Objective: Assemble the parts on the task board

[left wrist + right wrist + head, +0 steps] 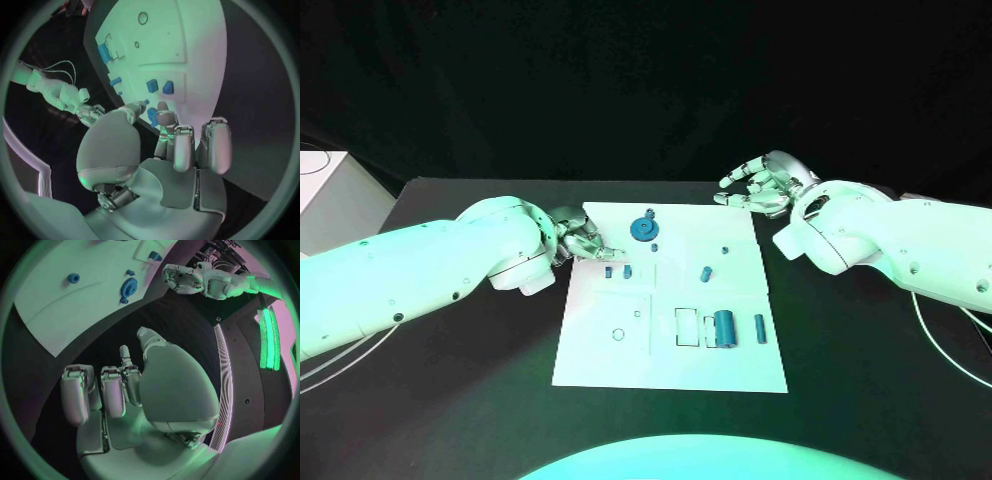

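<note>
**Robot hands flank the task board**

On the black counter (473, 400), left robot hand (583, 240) at the left edge of the white task board (625, 370), fingers curled, fingertips over a small blue part (152, 116); grip not clear enough to tell. Round blue part (645, 229) near the far edge, cylinder (727, 327) nearer. Right robot hand (762, 183) beyond the far right corner, fingers apart, holding nothing.
</note>
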Available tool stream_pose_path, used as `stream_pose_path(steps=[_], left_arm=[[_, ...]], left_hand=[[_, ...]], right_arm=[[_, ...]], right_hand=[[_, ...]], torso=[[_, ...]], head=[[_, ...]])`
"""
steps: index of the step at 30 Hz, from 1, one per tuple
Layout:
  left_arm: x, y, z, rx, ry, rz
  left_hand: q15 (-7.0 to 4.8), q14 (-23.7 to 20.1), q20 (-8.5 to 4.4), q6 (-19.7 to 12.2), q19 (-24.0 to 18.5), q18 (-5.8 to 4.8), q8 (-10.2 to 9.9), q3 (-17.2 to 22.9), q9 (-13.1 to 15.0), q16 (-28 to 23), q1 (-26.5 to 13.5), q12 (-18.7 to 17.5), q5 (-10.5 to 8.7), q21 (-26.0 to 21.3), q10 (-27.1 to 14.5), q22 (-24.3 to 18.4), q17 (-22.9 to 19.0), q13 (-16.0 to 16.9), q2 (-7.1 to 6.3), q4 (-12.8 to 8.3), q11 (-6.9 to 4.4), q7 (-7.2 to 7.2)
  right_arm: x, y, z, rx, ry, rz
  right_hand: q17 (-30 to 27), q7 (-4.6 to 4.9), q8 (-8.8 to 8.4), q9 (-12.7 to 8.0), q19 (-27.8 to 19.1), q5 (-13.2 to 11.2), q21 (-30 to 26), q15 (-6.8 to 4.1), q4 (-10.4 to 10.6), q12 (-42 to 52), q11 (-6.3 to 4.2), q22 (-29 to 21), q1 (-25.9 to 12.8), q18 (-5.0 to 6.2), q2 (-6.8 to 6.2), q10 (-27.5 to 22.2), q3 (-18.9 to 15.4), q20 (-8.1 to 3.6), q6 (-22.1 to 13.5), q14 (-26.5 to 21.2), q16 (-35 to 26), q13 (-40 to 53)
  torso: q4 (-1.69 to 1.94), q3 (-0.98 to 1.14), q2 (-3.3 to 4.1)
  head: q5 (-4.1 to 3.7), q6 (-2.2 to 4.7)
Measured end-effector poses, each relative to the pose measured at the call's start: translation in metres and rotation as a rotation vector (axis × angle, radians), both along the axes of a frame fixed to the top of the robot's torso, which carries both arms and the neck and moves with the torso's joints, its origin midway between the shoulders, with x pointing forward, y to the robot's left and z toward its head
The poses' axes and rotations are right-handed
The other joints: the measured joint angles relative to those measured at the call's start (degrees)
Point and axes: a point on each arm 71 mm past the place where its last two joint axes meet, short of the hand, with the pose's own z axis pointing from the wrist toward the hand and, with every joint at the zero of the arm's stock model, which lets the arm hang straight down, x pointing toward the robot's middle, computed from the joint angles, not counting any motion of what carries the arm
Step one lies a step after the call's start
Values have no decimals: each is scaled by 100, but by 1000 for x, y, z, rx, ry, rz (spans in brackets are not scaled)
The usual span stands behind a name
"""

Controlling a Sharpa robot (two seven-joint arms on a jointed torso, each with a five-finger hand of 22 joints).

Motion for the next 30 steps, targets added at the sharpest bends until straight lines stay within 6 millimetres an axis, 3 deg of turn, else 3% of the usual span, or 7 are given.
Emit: stream_pose_path(steps=[1, 8, 14, 19, 24, 27, 30], left_arm=[[1, 0, 2, -32, -6, 4], [8, -9, 12, -236, -71, -20], [10, -30, 12, -314, -157, -121], [12, -49, 9, -286, -252, -236], [16, -62, 7, -221, -340, -334], [20, -68, 4, -170, -387, -387], [22, -73, 2, -124, -420, -430]], left_hand=[[101, -3, 68, -236, -272, 111, -85, -47, -50, -194, 103, -314, 0, -258, -391, -290, 0, -406, 22, -3, 114, 114], [494, -482, 430, -952, -1355, 417, -528, 292, -614, -1090, 1276, -780, 31, -1397, -1550, -1722, -518, -913, 156, -183, 527, 585], [634, -1243, 577, -966, -2075, 596, -817, 741, -1148, -1634, 1995, -1230, 31, -2104, -2042, -2548, -1393, -1405, 2, -590, 683, 691], [682, -1918, 621, -914, -2569, 706, -1029, 1195, -1557, -2075, 2234, -1614, 16, -2385, -2201, -2891, -2155, -1869, -139, -1007, 745, 740], [678, -2038, 626, -874, -2650, 728, -1136, 1291, -1777, -2132, 2065, -1787, -20, -2341, -2256, -2849, -2404, -2093, -308, -1103, 752, 718], [700, -2097, 645, -809, -2641, 728, -1264, 1173, -1953, -2183, 1894, -1978, -175, -2341, -2355, -2806, -2614, -2296, -339, -1221, 756, 654], [722, -2062, 666, -737, -2496, 729, -1416, 1107, -2132, -2134, 1871, -2127, -355, -2298, -2378, -2732, -2732, -2480, -319, -1321, 778, 582]], right_arm=[[0, 0, 0, 0, 0, 0], [0, -1, 0, 0, -2, -2], [1, -1, 0, 3, -7, -1], [1, -2, 1, 6, -14, 1], [2, -2, 1, 12, -23, 1], [3, -1, 1, 19, -29, 3], [3, 0, 2, 27, -34, 6]], right_hand=[[0, 0, 0, 0, 0, 0, 0, 0, 0, 0, 0, 0, 0, 0, 0, 0, 0, 0, 0, 0, 0, 0], [0, 0, 0, 0, 0, 0, -46, 0, 0, -12, 0, -1, 0, 0, 0, 0, 0, 0, 0, 0, -23, -1], [-1, -21, 14, 0, 0, 0, -386, 0, 0, -245, 31, -1, 0, 94, 0, -136, 51, 0, -21, 0, -158, -1], [-444, -43, 93, 0, -444, 0, -1934, -2, 11, -1030, 1, -125, -25, 443, -26, -720, 225, -1, -80, 0, -797, -13], [-2230, -62, 203, 32, -1390, 0, -4644, -39, 1, -2663, 63, -1892, -23, 894, -122, -1752, 465, -26, -123, -548, -2275, -1401], [-3567, -48, 267, 53, -1597, 0, -5722, -13, -1, -3798, 82, -2694, -43, 937, -169, -2446, 684, 18, -144, -1042, -3747, -2486], [-3851, -11, 336, 79, -1629, 0, -6223, 41, -9, -4189, 92, -3136, -63, 937, -239, -2569, 863, 50, -197, -1151, -4446, -2959]], torso=[[-1, 0, 0], [-3, 7, 0], [-3, 7, 3], [-3, 3, 7], [-5, 1, 7], [-4, 0, 7], [-4, 1, 10]], head=[[-3, 3], [-22, 25], [-48, 60], [-74, 113], [-95, 152], [-107, 168], [-110, 181]])
